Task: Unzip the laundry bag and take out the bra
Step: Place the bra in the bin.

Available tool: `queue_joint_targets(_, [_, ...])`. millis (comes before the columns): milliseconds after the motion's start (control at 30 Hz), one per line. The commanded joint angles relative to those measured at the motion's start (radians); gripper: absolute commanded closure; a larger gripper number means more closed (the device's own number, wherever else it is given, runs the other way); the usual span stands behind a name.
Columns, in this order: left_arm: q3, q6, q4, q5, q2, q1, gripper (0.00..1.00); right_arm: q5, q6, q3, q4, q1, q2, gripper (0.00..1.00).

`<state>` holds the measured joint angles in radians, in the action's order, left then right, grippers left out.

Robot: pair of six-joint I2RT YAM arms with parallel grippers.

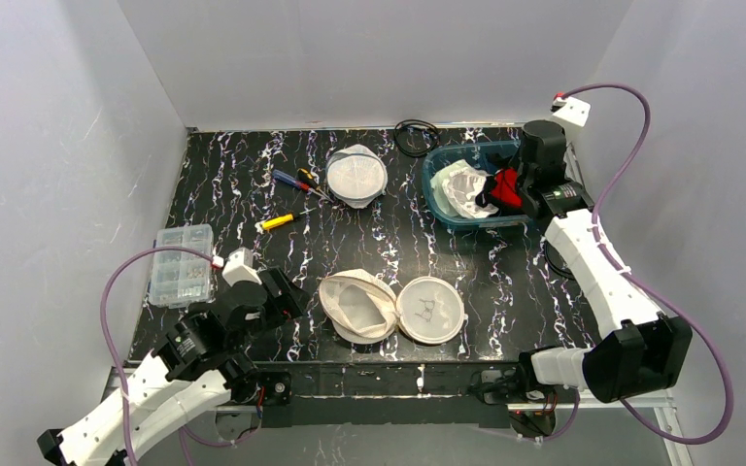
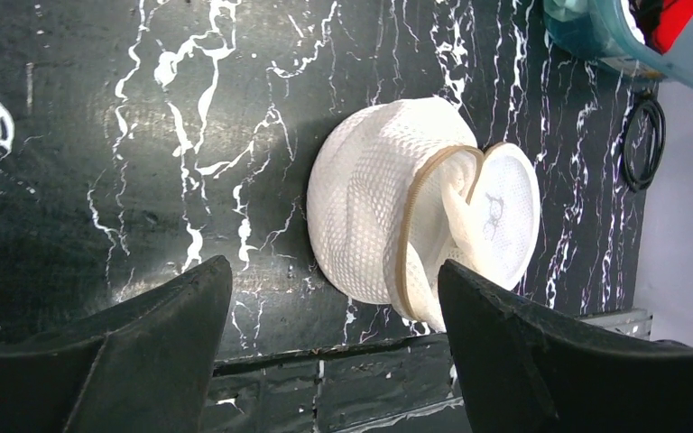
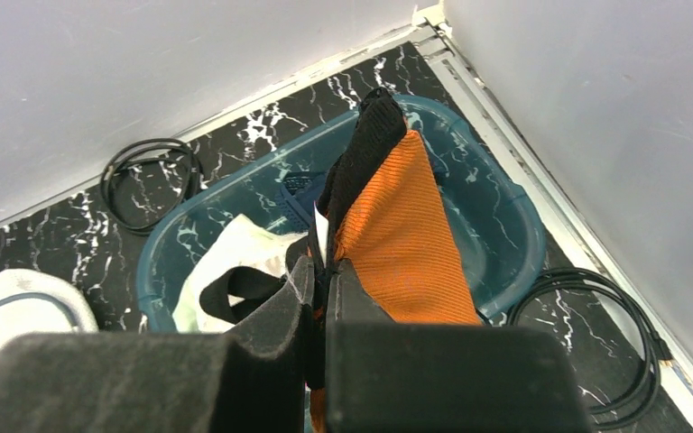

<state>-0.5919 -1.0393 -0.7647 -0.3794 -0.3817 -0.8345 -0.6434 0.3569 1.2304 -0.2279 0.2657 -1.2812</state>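
1. Fingers of the left gripper [image 2: 334,271] stand wide apart with nothing between them, above the marbled black table [image 2: 99,135].
2. Just beyond their tips lies the white mesh laundry bag [image 2: 365,212], its tan zip rim gaping open and its round flap folded out flat beside it.
3. Across the table, the right gripper [image 3: 323,271] has its fingers pinched together on the orange-and-black bra [image 3: 397,234], held over the teal tub [image 3: 514,225].
4. Left of those fingers a white cloth [image 3: 226,262] lies in the tub; right of them a black cable coil [image 3: 614,352] lies on the table.
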Motion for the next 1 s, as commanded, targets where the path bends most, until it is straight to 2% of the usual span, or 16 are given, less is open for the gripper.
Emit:
queue_joint_targets(0, [0.011, 0.105, 0.076, 0.043, -0.047, 0.0, 0.18, 0.025, -0.016, 0.004, 0.099, -0.003, 0.039, 0.99])
queue_joint_targets(233, [-0.001, 0.207, 0.202, 0.129, -0.2, 0.001, 0.19, -0.059, -0.044, 0.003, 0.101, -0.005, -0.006, 0.99])
queue_joint_targets(433, [-0.015, 0.218, 0.245, 0.182, -0.288, 0.0, 0.22, -0.115, -0.053, 0.05, 0.086, -0.037, -0.097, 0.99])
queue_joint_targets(633, [0.018, 0.182, 0.249, 0.185, -0.28, 0.0, 0.24, -0.18, -0.038, 0.066, 0.08, -0.068, -0.186, 0.99])
queue_joint_targets(967, [0.014, 0.167, 0.237, 0.177, -0.273, 0.001, 0.25, -0.078, -0.092, 0.105, 0.256, -0.071, -0.332, 0.99])
